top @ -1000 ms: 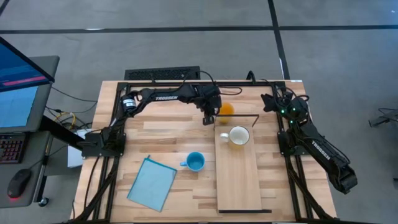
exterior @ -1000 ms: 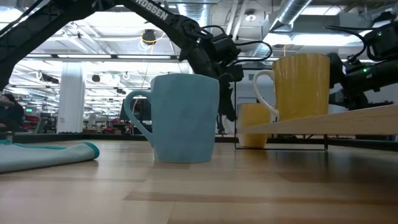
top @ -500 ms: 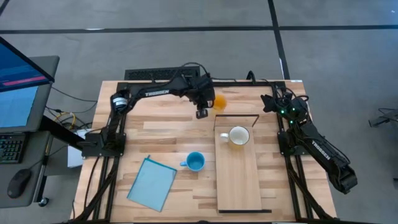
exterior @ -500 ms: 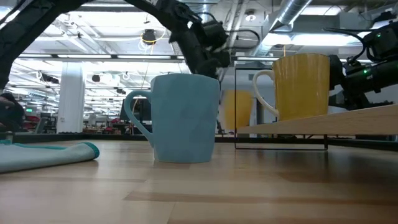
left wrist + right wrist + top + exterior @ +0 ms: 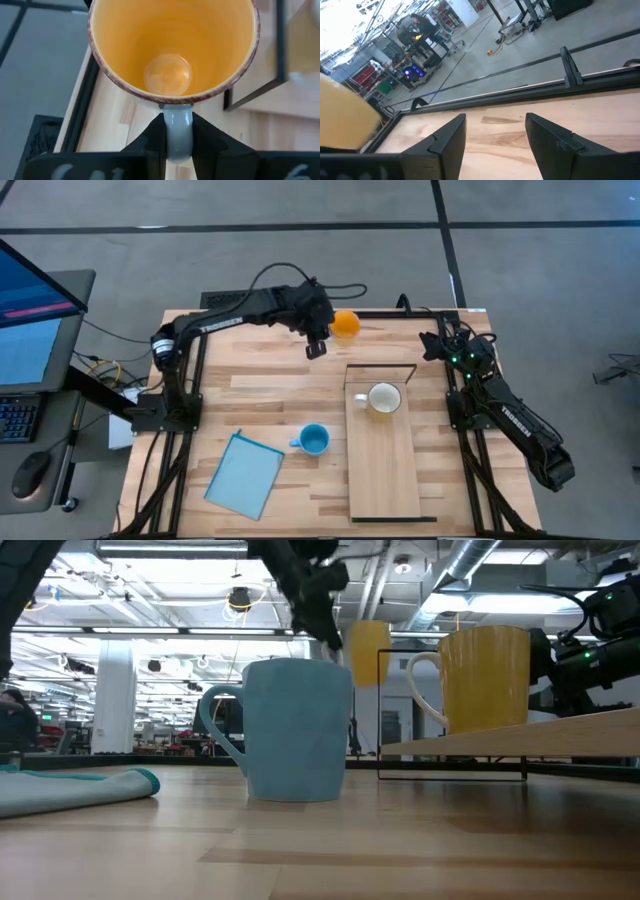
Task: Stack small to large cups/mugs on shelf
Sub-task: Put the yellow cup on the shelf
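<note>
The orange mug [image 5: 346, 324] hangs in the air past the shelf's far end, high above the tabletop in the low view [image 5: 369, 652]. My left gripper [image 5: 318, 343] is shut on it. The cream mug [image 5: 382, 398] stands upright by its base on the far end of the light-wood shelf [image 5: 382, 475]. On the table left of the shelf, the light-blue mug [image 5: 314, 440] stands upright, its handle pointing left. My right gripper [image 5: 495, 135] is open and waits at the far right corner, touching nothing. My left gripper [image 5: 177, 125] pinches the orange mug's pale handle [image 5: 177, 145] between its two fingers [image 5: 154, 140]. It comes slanting down from the table's left side. The mug is lifted clear of the table and sits roughly upright, its open mouth [image 5: 172, 50] toward the wrist camera.
A flat light-blue cloth [image 5: 245, 474] lies near the table's near left corner. The shelf's thin dark frame [image 5: 381, 368] stands up at its far end, next to the cream mug. A monitor and keyboard sit on a stand left of the table.
My left gripper, holding the orange mug, has risen and drawn back toward the table's far edge and a little left. The mug stood on the table by the shelf's far end; it now hangs well clear above the tabletop.
</note>
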